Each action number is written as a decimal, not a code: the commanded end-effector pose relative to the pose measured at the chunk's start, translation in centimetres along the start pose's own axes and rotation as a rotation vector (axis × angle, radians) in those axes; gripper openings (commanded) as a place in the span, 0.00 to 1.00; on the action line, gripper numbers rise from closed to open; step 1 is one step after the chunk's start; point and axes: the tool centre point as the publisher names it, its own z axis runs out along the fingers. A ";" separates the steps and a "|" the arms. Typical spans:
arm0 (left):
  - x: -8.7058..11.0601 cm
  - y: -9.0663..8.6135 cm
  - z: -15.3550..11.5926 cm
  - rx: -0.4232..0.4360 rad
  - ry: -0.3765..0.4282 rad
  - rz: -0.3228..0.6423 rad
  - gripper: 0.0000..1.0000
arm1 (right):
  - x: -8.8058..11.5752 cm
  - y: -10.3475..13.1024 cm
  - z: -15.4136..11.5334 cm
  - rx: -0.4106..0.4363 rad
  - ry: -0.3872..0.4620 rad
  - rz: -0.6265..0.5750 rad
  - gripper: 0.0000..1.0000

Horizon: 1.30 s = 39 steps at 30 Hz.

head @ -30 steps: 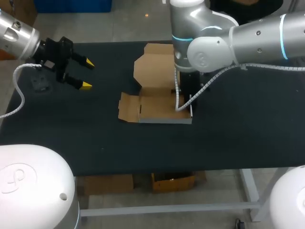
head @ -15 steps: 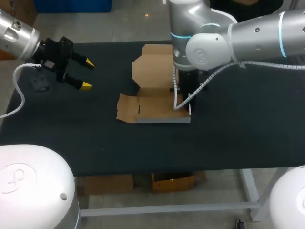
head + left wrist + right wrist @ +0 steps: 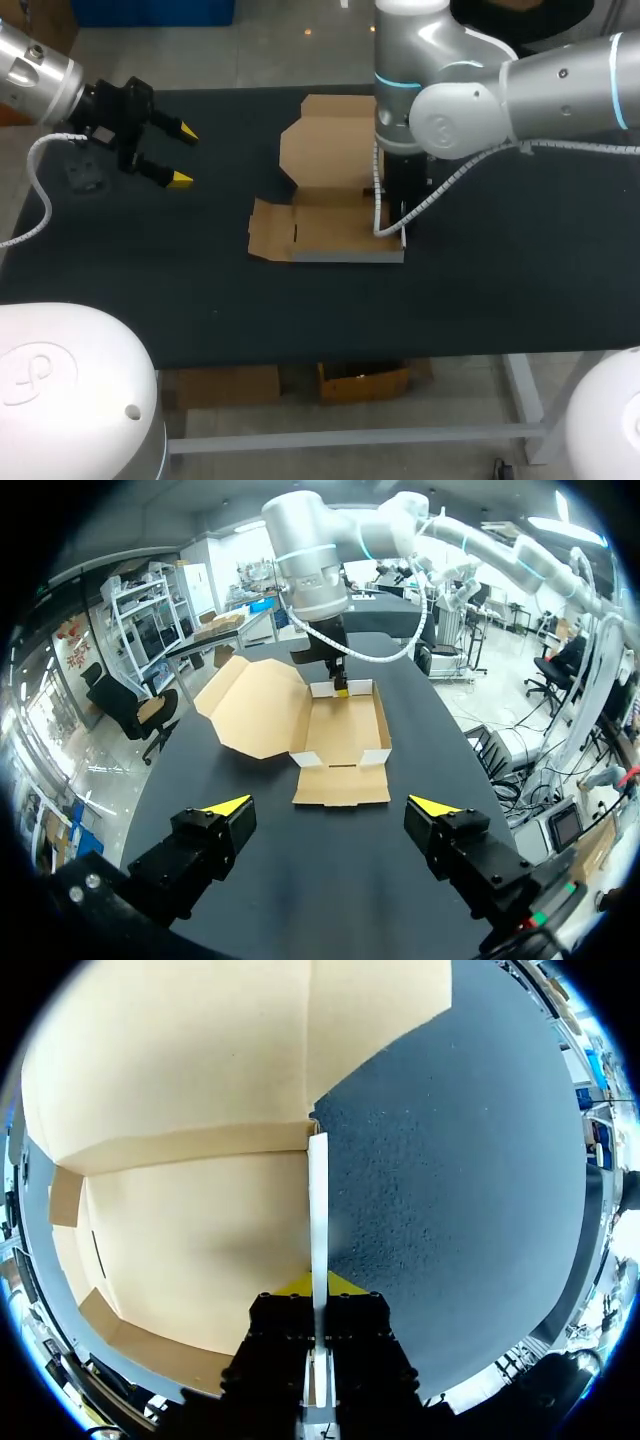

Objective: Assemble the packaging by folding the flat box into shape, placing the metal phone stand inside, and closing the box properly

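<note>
right pincer (image 3: 318,1285) is clenched on the upright white end wall of the one box (image 3: 330,228), with a finger on each side. left pincer (image 3: 184,155) hangs released at the left side of the tabletop (image 3: 500,290), well apart from the box. two pincers, one box. the box lies near the middle, open side up, its long axis running left to right. its lid opens toward the far edge and one end flap lies flat toward the left arm. one small dark object (image 3: 85,175) sits under the left arm; i cannot tell what it is.
</note>
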 end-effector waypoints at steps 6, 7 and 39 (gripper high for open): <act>-0.1 0.0 -0.1 -0.002 0.003 -0.001 1.00 | -0.2 0.0 0.3 0.003 0.018 -0.004 0.00; -0.1 0.0 -0.1 -0.002 0.003 -0.001 1.00 | -0.2 0.0 0.3 0.002 0.018 -0.004 0.00; -0.1 0.0 -0.1 -0.002 0.003 -0.001 1.00 | -0.3 -0.1 0.2 0.003 0.020 0.005 0.00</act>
